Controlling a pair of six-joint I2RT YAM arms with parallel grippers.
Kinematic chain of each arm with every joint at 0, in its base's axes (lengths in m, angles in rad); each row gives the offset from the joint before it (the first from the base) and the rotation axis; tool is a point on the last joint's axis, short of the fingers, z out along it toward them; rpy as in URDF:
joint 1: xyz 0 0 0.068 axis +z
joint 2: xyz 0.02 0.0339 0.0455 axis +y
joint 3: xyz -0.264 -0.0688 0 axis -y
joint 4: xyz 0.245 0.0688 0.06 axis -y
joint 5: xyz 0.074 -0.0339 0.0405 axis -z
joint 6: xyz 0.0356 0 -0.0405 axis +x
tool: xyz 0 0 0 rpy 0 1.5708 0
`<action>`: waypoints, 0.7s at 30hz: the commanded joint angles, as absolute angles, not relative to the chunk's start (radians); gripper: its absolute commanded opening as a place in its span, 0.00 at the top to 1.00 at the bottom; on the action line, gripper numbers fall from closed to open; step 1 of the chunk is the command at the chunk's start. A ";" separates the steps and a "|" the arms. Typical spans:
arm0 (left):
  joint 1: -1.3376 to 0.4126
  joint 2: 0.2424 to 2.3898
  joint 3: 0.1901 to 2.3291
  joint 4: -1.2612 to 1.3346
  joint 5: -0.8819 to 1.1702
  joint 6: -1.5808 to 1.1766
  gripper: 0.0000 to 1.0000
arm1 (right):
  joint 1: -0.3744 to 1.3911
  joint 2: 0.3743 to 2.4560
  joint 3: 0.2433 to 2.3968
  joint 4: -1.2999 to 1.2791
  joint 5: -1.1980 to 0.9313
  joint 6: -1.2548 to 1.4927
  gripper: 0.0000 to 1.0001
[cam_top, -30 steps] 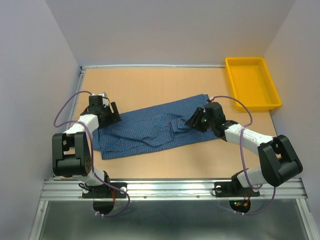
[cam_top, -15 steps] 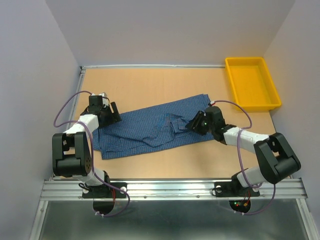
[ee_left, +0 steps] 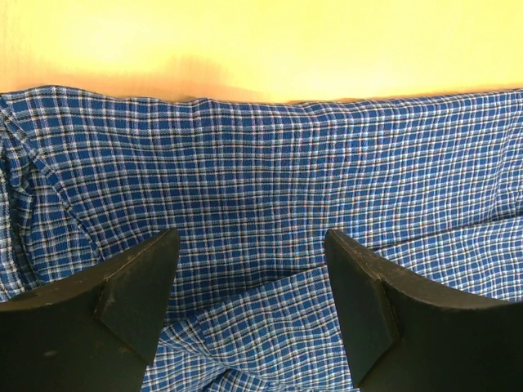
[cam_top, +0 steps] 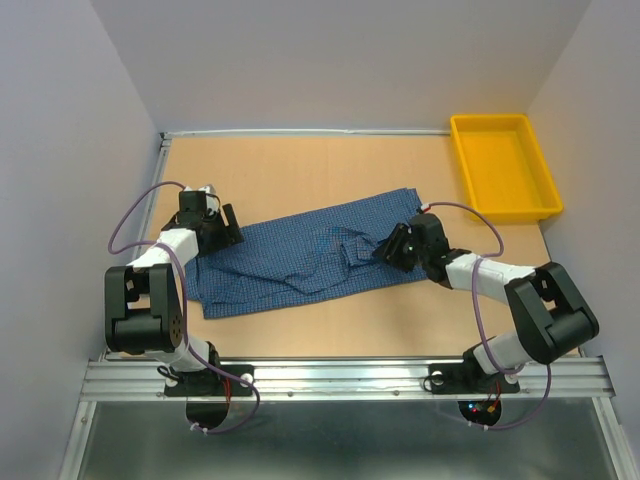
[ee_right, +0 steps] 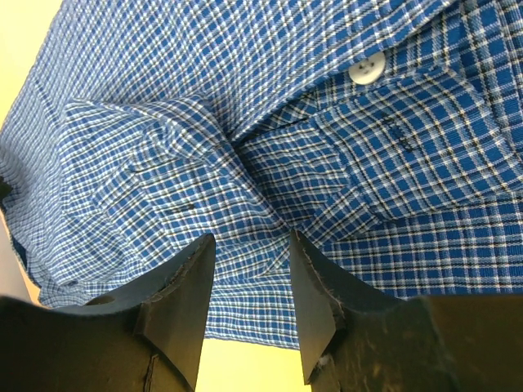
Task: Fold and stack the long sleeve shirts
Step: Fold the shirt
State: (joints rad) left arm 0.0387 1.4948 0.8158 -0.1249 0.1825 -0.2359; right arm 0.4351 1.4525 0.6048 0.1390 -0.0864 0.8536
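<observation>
The left claw (ee_left: 253, 245) is wide open and holds nothing. Right under it lies the blue checked shirt (ee_left: 270, 171), and just past its fingers (ee_left: 135, 282) the cloth ends and the bare tan table (ee_left: 261, 41) starts. This claw is over the left end of the shirt.

The right claw (ee_right: 249, 241) is about half open. Its two fingers (ee_right: 180, 286) stand apart with nothing squeezed between them. It hangs low over the right end of the same shirt. Under it the cloth is bunched into folds, and a small white button (ee_right: 366, 69) sits a little ahead of it. Behind this claw and off to its right, well apart from the shirt, sits a yellow tray (cam_top: 490, 119).
</observation>
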 commanded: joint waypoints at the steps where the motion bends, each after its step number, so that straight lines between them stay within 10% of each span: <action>1: 0.034 1.477 0.834 -0.129 0.176 -0.221 0.17 | 0.439 1.473 0.604 0.163 -0.057 0.857 0.53; 14: 0.032 1.480 0.836 -0.129 0.175 -0.219 0.17 | 0.437 1.479 0.594 0.268 -0.103 0.853 0.60; 21: 0.032 1.479 0.835 -0.132 0.173 -0.219 0.17 | 0.422 1.465 0.633 0.218 -0.108 0.749 0.99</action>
